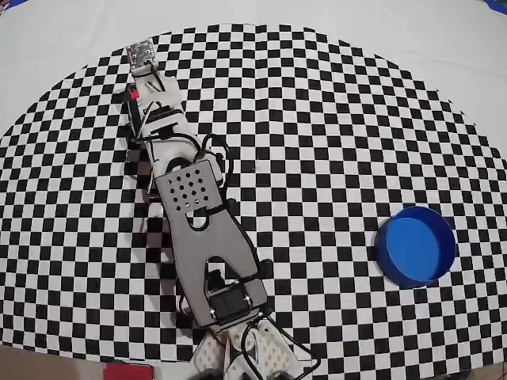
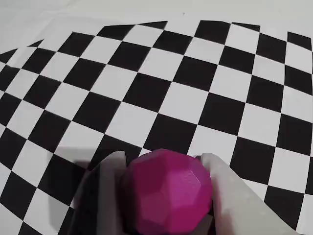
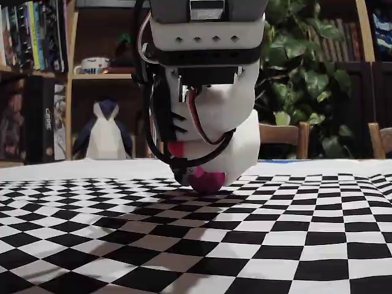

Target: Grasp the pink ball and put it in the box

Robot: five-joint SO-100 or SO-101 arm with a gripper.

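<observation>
The pink ball [image 2: 167,192] is seen pinched between the two pale fingers [image 2: 105,188] of the gripper [image 2: 164,164] in the wrist view, low over the checkered cloth [image 2: 161,73]. In the fixed view the ball [image 3: 205,181] is held at cloth level beneath the arm [image 3: 205,92]. In the overhead view the box [image 1: 416,245] is observed well apart, at the right, uncovered.

I take this for a home living room: bookshelves [image 3: 37,55] with books, a penguin toy [image 3: 105,131], a leafy houseplant [image 3: 306,73] and wooden chairs [image 3: 285,139] stand behind my checkered table [image 3: 294,245].
</observation>
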